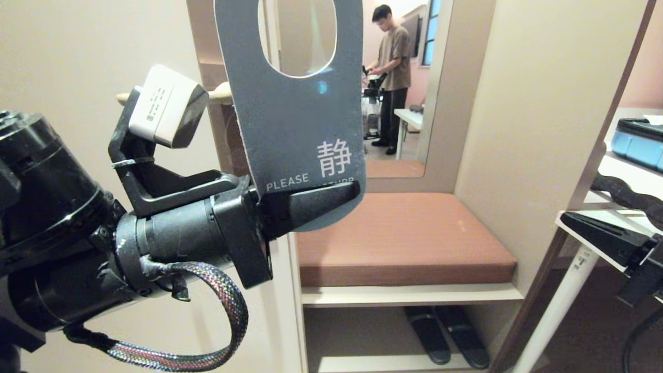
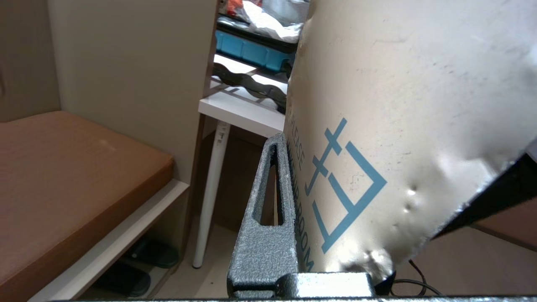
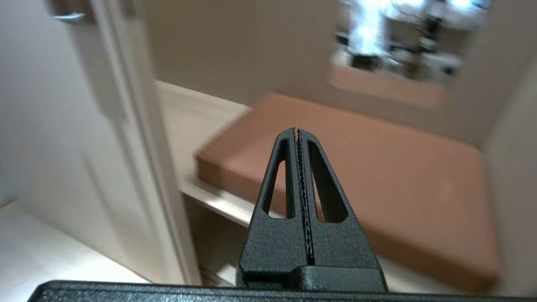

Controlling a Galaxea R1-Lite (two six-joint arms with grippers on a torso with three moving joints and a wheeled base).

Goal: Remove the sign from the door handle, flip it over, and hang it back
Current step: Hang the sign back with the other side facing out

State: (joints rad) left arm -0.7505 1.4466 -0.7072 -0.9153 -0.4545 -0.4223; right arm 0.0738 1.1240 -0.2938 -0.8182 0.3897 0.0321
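Note:
My left gripper [image 1: 356, 190] is shut on the lower end of the sign [image 1: 300, 124] and holds it upright in the air. The sign's blue-grey side with white lettering faces the head view, and its oval hole is at the top. In the left wrist view the sign [image 2: 398, 105] shows its white side with blue MAKE UP ROOM lettering, pressed against one finger [image 2: 268, 235]. The cream door handle [image 1: 221, 94] runs level behind the sign, and the sign is off it. My right gripper [image 3: 297, 130] is shut and empty, facing the bench.
A brown cushioned bench [image 1: 404, 233] fills the alcove ahead, with dark slippers [image 1: 445, 336] on the shelf under it. A white table [image 1: 590, 228] on a slanted leg stands at the right, with a blue case [image 1: 637, 145] on it. A person [image 1: 393, 77] stands in the background.

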